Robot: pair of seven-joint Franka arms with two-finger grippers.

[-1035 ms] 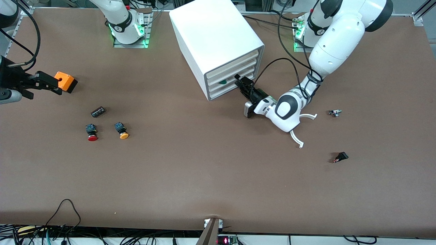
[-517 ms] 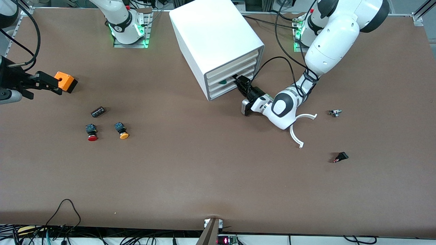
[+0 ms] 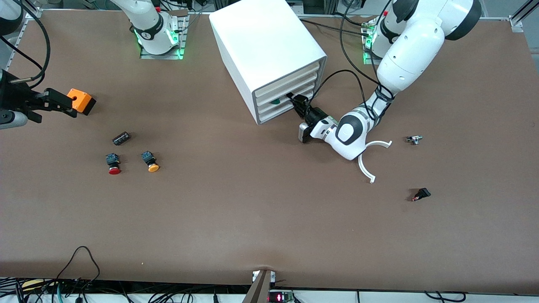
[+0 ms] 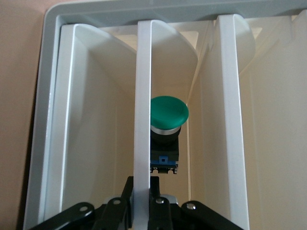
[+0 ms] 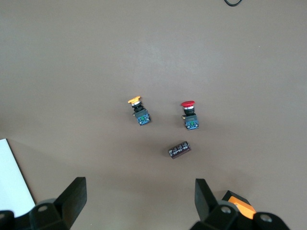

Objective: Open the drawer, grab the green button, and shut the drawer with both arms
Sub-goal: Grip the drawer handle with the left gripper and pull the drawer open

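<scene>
Left gripper at drawer front, button just inside

left claw closed, arm low, outstretched | right claw open, raised, waiting

Green-capped button; white drawer; orange block

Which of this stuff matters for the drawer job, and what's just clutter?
Job: drawer; green button inside it; cabinet; left gripper gripping the drawer front; right gripper open, waiting.
Clutter: red-capped button; orange-capped button; orange block; black cylinder; white curved piece; small metal part; small black part.
</scene>
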